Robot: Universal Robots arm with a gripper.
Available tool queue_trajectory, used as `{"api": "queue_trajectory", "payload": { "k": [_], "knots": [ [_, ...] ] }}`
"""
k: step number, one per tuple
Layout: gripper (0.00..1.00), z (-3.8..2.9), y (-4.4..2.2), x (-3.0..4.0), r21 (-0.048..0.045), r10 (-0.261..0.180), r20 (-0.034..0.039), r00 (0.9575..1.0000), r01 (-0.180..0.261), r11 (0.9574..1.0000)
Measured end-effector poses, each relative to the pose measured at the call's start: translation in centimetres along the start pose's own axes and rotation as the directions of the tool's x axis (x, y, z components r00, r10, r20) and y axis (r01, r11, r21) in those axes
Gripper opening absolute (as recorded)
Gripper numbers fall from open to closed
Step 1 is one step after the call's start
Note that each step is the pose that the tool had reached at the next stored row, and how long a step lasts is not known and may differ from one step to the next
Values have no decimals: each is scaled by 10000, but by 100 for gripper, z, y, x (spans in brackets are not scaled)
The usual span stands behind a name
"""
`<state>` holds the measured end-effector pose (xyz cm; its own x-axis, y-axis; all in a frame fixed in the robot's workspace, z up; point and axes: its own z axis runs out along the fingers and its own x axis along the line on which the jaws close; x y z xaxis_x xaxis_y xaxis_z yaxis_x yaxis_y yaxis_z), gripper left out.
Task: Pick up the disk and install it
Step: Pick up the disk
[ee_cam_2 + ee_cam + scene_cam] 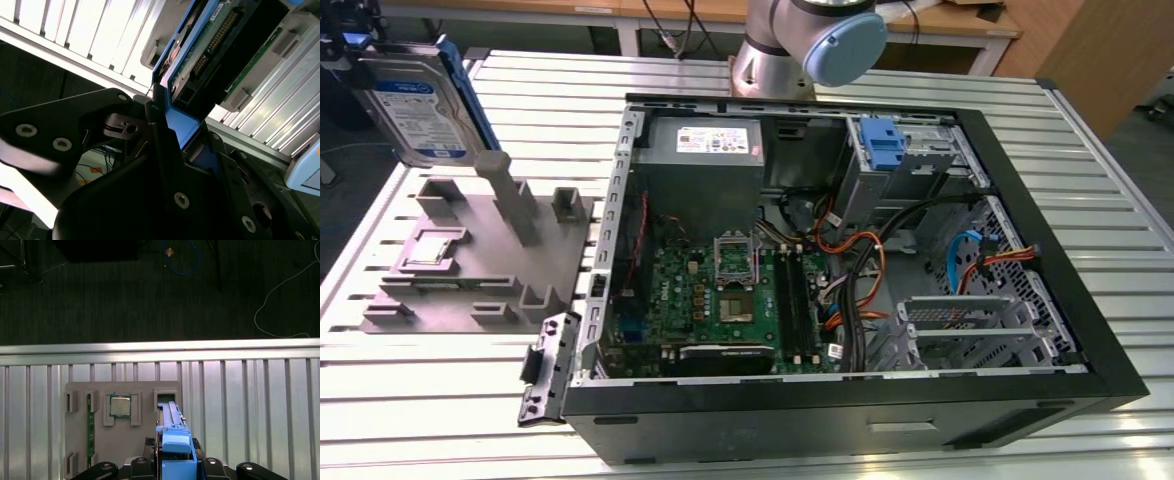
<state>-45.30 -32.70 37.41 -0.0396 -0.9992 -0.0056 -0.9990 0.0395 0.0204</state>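
Note:
The disk (420, 105), a silver-grey drive with a white and blue label and a blue bracket along its edge, hangs upright at the exterior view's far left. It is over the far end of the grey fixture (467, 270). My gripper (374, 52) is shut on the disk's upper end. In the first wrist view the blue bracket (175, 445) sits between my black fingers (207, 462), above a slot in the fixture (145, 440). The second wrist view shows the disk's green circuit board (215, 45) and my gripper (165, 130) clamped on the bracket.
An open computer case (1107, 330) lies on the slatted metal table (440, 440), to the exterior view's right of the fixture. Inside are a grey power-supply box (707, 140), a drive bay with a blue bracket (887, 145) and cables. The fixture holds a processor (120, 406) and a memory stick (90, 430).

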Motion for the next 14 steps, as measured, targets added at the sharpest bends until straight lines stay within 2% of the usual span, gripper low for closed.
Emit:
{"api": "queue_trajectory", "payload": {
  "k": [14],
  "knots": [
    [36,-35,1,0,1,0,1,10000,0,10000]
  ]
}}
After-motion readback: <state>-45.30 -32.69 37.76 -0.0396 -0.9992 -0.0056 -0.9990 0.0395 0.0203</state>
